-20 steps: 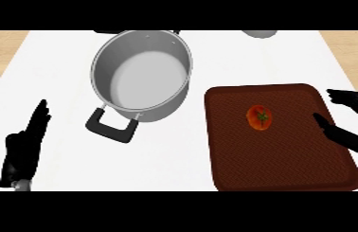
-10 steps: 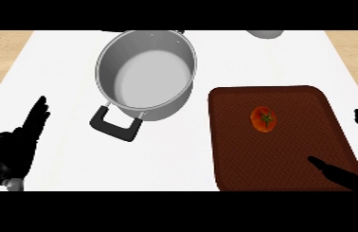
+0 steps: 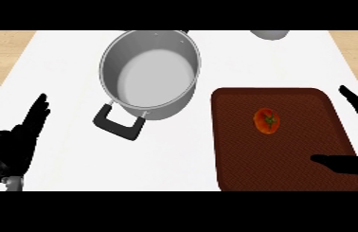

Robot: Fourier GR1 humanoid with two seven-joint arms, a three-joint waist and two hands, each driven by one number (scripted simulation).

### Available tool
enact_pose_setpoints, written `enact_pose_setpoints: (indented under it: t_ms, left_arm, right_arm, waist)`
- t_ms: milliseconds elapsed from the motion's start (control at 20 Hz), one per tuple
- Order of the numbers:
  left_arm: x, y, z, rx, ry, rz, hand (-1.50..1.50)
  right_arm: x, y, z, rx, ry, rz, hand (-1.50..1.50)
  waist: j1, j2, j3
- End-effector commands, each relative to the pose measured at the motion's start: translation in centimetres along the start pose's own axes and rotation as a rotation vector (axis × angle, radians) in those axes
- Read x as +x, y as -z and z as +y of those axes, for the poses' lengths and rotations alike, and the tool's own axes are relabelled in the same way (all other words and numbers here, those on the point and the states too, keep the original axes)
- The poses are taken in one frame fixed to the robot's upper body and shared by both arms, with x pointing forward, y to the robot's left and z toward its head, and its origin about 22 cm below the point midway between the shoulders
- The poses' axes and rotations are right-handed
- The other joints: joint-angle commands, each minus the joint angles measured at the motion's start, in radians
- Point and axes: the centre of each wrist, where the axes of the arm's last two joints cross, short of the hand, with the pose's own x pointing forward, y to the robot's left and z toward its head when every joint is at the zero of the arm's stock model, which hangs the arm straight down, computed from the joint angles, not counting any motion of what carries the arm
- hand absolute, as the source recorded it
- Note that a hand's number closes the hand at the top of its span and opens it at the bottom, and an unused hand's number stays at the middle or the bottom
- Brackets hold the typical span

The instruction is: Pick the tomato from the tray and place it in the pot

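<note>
1. Left hand (image 3: 22, 141): you will find it at the lower left of the frame, over the white table (image 3: 174, 160). Its fingers are straight and point up the frame. It holds nothing and lies well apart from the pot and the tray.

2. Right hand (image 3: 337, 164): it shows only in part at the right edge. One dark digit reaches in over the lower right corner of the tray, and a second tip shows higher up at the right edge, beside the tray's upper right corner. The palm is out of frame, so the hand seems spread wide, and nothing is in it.

3. Tray (image 3: 280, 169): dark red-brown with rounded corners, it lies flat on the table at the lower right of the frame.

4. Tomato (image 3: 267, 120): red with a green stem mark, it rests on the tray, in its upper middle part. It is apart from both digits of the right hand.

5. Pot (image 3: 150, 79): grey metal and uncovered, it stands at the upper centre-left, just beside the tray's upper left corner. Its black handle (image 3: 119, 123) points to the lower left.

6. Grey rounded object (image 3: 269, 34): it sits at the top right and is cut off by the frame.
</note>
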Motion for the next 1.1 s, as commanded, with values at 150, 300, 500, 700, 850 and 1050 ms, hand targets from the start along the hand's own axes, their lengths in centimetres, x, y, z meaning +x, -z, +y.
enact_pose_setpoints:
  t_ms: [150,300,500,700,850,1050]
  left_arm:
    - [0.5,1.1,-1.0,-0.008,0.014,-0.012,0.0]
    - [0.0,1.3,-2.4,-0.003,-0.002,-0.012,0.0]
    - [1.7,1.6,-1.8,-0.001,-0.006,-0.003,0.0]
    - [0.1,0.2,-0.7,-0.006,-0.007,0.003,0.0]
    - [-0.2,-0.3,-1.3,-0.003,-0.018,0.011,0.0]
    - [0.1,0.2,-1.3,0.003,-0.008,0.001,0.0]
  right_arm:
    - [4.9,3.2,-0.9,0.304,-0.23,0.17,-1.5]
    - [6.5,4.0,1.3,0.41,-0.24,0.217,-1.5]
    - [8.5,5.9,4.1,0.473,-0.239,0.235,-1.5]
    - [8.9,7.4,3.8,0.511,-0.243,0.24,-1.5]
    - [9.3,7.4,5.6,0.526,-0.293,0.28,-1.5]
    - [11.4,8.0,5.0,0.525,-0.35,0.313,-1.5]
  waist:
    - [0.015,0.004,-0.002]
    - [0.008,0.004,0.0]
    - [0.004,0.001,0.002]
    - [-0.002,-0.001,0.002]
    - [-0.003,-0.001,0.002]
    - [-0.007,-0.002,0.002]
